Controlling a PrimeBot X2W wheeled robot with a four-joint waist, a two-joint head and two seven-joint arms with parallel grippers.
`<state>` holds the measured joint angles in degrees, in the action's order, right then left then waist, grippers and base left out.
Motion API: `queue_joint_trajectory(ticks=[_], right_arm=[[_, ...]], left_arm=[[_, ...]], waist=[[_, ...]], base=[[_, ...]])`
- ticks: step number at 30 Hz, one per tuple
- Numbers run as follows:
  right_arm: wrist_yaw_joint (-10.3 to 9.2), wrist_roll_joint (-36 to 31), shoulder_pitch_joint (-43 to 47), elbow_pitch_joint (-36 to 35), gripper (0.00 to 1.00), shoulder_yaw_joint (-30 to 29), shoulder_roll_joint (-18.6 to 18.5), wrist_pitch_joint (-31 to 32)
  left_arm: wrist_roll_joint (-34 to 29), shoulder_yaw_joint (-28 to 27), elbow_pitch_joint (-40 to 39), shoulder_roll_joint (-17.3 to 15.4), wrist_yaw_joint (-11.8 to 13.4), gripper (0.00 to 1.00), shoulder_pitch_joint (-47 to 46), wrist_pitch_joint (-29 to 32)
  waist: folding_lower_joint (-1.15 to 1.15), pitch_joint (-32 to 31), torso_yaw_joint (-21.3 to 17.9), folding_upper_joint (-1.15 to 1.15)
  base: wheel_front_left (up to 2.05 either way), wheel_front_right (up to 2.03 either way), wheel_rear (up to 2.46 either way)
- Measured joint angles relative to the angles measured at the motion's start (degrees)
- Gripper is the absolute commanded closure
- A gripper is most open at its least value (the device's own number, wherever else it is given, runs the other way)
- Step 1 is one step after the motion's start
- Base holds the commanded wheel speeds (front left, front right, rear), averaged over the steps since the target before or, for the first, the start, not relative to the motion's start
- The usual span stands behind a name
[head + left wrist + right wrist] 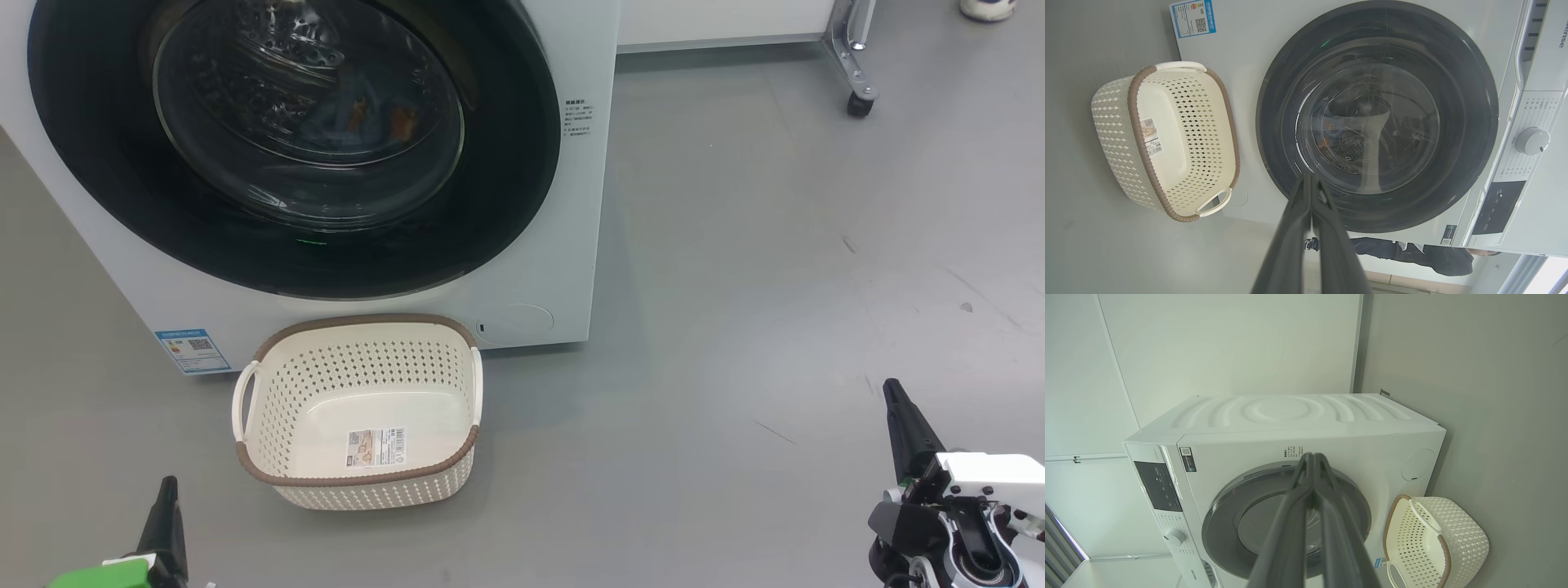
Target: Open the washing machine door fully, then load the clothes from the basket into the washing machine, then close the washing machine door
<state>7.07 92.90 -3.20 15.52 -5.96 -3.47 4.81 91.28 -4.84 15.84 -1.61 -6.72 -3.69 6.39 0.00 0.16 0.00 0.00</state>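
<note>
Both grippers hang low and well clear of the work: the left gripper (169, 494) at the lower left, the right gripper (898, 400) at the lower right. Each has its two dark fingers pressed together with nothing between them. That reads as a rest pose, with the arms held off so nothing gets bumped.

The washing machine door (498, 163) lies flush against the white front of the washing machine (581, 212), shut. Through its glass bowl the clothes (363, 122) show as a light-blue heap with brown-orange patches, low in the drum, where loose fabric would settle.

The basket (359, 384) stands upright on the grey floor (735, 286), just before the machine's foot and below the door, close enough for a short lift into the drum. Its bare bottom carries a label sticker (375, 447) and no garment.

Judged from this layout, loading and closing look done, and little seems left beyond keeping the arms clear.
</note>
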Motion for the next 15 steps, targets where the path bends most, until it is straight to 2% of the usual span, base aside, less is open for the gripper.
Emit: queue_joint_trajectory(ticks=[15], right_arm=[[0.00, 0.0, 0.0, 0.0, 1.00, -0.1, 0.0, 0.0]], left_arm=[[0.0, 0.0, 0.0, 0.0, 0.0, 1.00, 0.0, 0.0]], waist=[[0.00, 0.0, 0.0, 0.00]], base=[[0.00, 0.00, 0.00]])
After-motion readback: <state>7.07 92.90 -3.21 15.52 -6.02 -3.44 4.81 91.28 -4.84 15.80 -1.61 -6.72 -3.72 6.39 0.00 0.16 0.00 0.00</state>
